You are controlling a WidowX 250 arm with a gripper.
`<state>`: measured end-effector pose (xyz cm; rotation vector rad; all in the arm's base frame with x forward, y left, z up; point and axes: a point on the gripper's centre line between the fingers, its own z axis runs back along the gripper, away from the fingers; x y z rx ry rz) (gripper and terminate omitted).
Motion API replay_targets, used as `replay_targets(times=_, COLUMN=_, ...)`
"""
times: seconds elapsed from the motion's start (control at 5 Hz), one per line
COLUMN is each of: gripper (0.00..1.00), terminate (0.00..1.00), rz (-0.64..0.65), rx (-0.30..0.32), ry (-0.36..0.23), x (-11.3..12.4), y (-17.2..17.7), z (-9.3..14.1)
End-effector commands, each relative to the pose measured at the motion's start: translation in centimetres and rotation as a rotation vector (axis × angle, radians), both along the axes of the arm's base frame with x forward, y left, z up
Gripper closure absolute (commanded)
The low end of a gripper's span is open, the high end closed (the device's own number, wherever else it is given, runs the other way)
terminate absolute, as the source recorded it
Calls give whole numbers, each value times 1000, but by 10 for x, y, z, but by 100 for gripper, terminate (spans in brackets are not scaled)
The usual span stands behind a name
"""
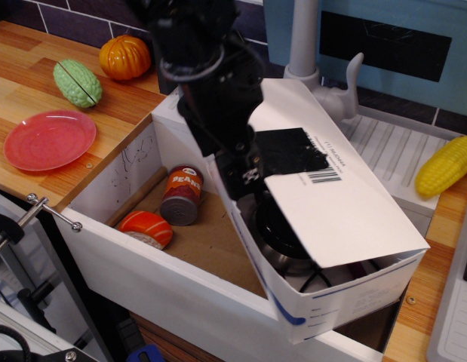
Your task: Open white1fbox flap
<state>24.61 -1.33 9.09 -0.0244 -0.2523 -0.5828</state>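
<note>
The white1fbox (346, 302) lies lengthwise in the white-walled bin, its blue-marked end panel toward the front right. Its flap (331, 188), long and white with a black tape patch and a barcode, is lifted along its left edge and tilts up to the right. A dark round object shows inside the box under it. My black gripper (244, 175) sits at the flap's raised left edge, above the box's left wall. Its fingertips are lost against the black tape, so I cannot tell whether they grip the flap.
The bin (127, 249) with a brown floor holds a beans can (180, 196) and an orange-white sushi piece (146, 228). On the wooden counter lie a red plate (48, 139), a green vegetable (76, 83) and an orange pumpkin (124, 56). A yellow corn (444, 166) and a grey faucet (312, 60) are at right.
</note>
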Motion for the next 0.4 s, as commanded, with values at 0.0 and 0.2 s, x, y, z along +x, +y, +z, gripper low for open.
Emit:
replay_targets(times=0.0, gripper=0, terminate=0, rz=13, rx=80, ry=-44, x=14, y=-16, z=44)
replay_targets(times=0.2, gripper=0, terminate=0, rz=12, rx=104, ry=-57, x=28, y=-26, z=55)
